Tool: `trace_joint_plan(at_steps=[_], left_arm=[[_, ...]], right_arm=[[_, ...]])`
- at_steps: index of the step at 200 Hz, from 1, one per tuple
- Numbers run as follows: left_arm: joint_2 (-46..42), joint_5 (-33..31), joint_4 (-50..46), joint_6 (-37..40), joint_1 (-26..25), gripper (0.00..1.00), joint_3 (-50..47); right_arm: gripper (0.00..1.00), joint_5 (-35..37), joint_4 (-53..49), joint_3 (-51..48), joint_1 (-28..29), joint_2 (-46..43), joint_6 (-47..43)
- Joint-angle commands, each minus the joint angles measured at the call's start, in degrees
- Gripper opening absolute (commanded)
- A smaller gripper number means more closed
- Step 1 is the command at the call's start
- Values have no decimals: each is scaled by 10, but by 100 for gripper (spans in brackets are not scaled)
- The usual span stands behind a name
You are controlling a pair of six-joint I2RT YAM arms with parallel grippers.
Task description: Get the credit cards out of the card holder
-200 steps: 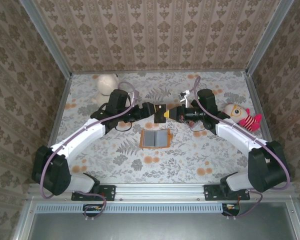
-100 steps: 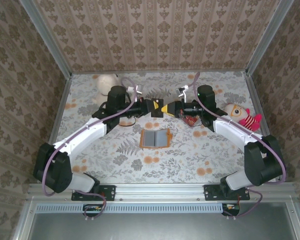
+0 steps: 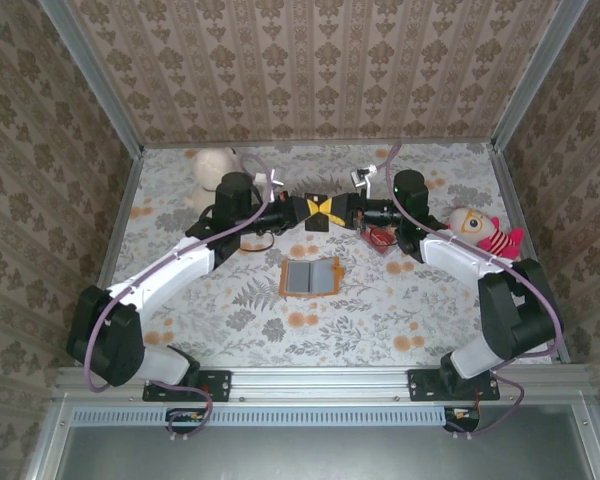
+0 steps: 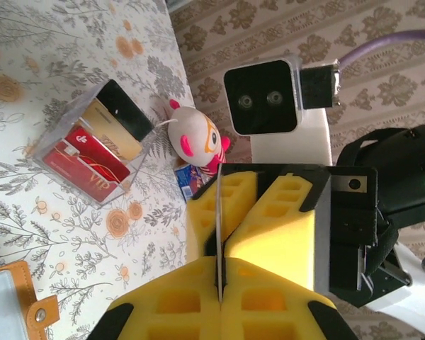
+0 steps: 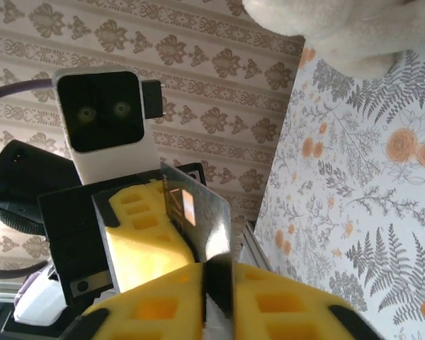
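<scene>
Holding one credit card (image 3: 318, 211) flat in clenched left gripper (image 3: 306, 212), tip to tip with right gripper (image 3: 331, 212); cannot tell whether that one pinches or merely flanks it. Spanning 9-to-3 between them, with card holder (image 3: 311, 277) lying open at 6 o'clock on worktop (image 3: 230, 320), nearer neither arm

Soft, even light is falling on the table (image 3: 230, 320), and the arms (image 3: 170, 270) are throwing only faint shadows on it. At the table's far edge, the white plush (image 5: 340, 28) is looking blurred.
</scene>
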Motion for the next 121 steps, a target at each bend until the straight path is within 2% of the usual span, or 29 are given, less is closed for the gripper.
trace_joint_plan(at_steps=[1,13,20,28,34,53,71,91,121], left_arm=[[-16,0,0,-11,-2,2,-11],[-21,-2,-21,-11,4,17,-14],[-24,-27,-40,-10,8,29,-16],[-27,-40,-63,-3,12,49,-17],[-30,-50,-81,8,16,57,-17],[-37,-85,-143,39,28,70,-20],[-44,-116,-206,74,41,79,-21],[-54,-161,-272,119,54,88,-23],[-51,-198,-327,171,73,98,-31]], right_arm=[[3,14,66,0,2,7,30],[0,19,36,5,-2,3,4],[0,26,-2,11,-6,-1,-25],[0,39,-64,22,-11,-8,-69],[0,53,-115,33,-15,-13,-108],[0,119,-300,86,-24,-24,-253],[0,186,-414,135,-34,-22,-370],[0,249,-490,186,-49,-14,-464],[0,312,-540,242,-72,9,-556]])
